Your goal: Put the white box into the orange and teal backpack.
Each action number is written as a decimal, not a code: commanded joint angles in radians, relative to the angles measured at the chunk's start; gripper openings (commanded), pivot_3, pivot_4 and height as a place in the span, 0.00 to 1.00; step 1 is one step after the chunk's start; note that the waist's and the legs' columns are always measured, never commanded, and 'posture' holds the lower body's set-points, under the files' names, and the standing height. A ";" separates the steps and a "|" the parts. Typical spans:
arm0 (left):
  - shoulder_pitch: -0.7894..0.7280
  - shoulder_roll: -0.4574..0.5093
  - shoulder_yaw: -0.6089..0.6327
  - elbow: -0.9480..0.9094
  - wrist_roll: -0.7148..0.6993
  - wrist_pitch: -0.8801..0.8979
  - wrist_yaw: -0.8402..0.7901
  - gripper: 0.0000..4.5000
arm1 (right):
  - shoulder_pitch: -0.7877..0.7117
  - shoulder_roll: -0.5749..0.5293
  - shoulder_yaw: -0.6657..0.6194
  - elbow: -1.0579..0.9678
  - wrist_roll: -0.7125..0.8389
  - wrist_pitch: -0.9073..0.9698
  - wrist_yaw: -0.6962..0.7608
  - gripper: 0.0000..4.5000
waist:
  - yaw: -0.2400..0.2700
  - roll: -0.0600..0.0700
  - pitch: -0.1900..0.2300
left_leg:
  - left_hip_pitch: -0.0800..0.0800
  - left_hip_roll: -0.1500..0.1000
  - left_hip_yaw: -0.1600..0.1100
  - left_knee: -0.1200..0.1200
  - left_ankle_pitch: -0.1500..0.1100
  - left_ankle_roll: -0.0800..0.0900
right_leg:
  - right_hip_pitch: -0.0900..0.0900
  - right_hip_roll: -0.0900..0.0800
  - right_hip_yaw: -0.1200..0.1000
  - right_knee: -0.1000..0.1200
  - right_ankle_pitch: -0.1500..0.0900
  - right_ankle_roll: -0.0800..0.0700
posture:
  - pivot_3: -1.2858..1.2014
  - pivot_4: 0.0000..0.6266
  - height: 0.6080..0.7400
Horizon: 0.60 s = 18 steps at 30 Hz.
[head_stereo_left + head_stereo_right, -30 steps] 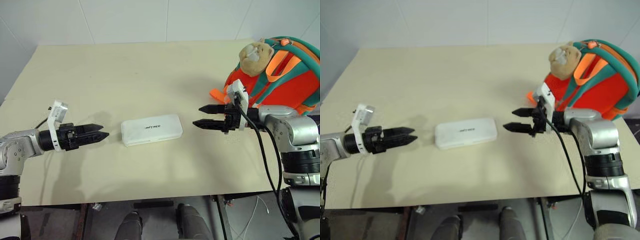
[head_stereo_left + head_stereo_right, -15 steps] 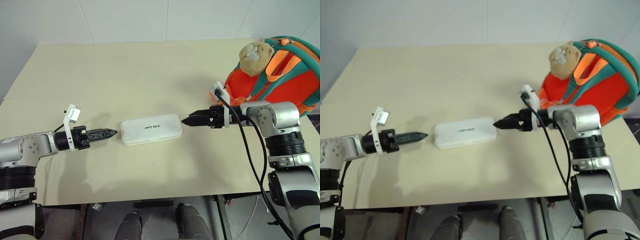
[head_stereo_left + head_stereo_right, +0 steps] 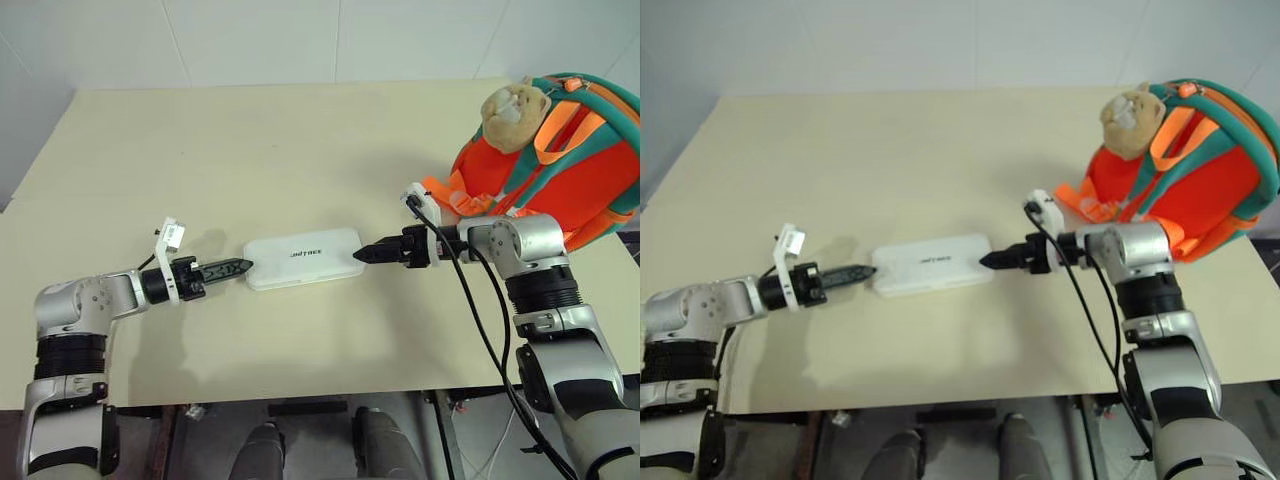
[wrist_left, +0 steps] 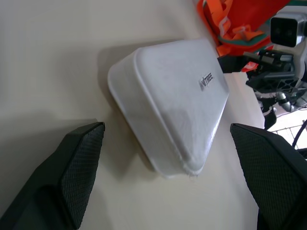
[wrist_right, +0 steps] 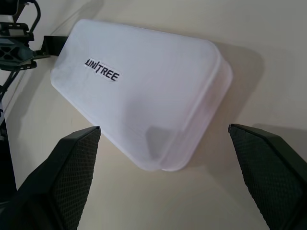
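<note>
Two grippers bracket my white box [image 3: 303, 258] end to end: left gripper [image 3: 240, 267] at one short end, right gripper [image 3: 364, 254] at the other. Head views show them edge-on; wrist views reveal each pair of fingers [image 5: 72, 167] spread wide, gripping nothing. The orange and teal backpack [image 3: 560, 170] stands behind my right gripper.

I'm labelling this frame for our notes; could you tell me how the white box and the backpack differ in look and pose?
The white box is plain, hard and flat, lying low on the table; the orange and teal backpack is soft, bulging and stands tall. The box sits mid-table, the backpack at the table's right edge. Both rest on the table, ungripped.
</note>
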 commanded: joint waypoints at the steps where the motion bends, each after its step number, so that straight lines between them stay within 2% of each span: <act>1: -0.021 -0.042 0.013 0.031 -0.008 0.010 0.028 1.00 | -0.014 0.005 -0.003 -0.035 0.008 -0.009 -0.001 1.00 | 0.004 0.000 0.000 | 0.000 0.000 0.000 0.001 0.000 0.000 | 0.000 0.000 0.000 0.000 0.000 0.000 | 0.52 0.24 1.00; 9: -0.048 -0.046 -0.009 0.078 0.011 0.043 0.019 1.00 | -0.004 0.006 -0.007 -0.058 0.013 -0.001 -0.010 1.00 | 0.003 0.000 0.000 | 0.000 0.000 0.000 0.001 0.000 0.000 | 0.000 0.000 0.000 0.001 0.000 0.000 | 0.52 0.24 1.00; 18: -0.113 -0.113 0.028 0.153 -0.007 0.040 0.046 1.00 | 0.003 0.024 -0.011 -0.087 0.023 0.013 -0.026 1.00 | 0.008 0.000 0.000 | 0.001 0.000 0.000 0.002 0.000 0.000 | 0.000 0.000 0.000 0.003 0.000 0.000 | 0.52 0.24 1.00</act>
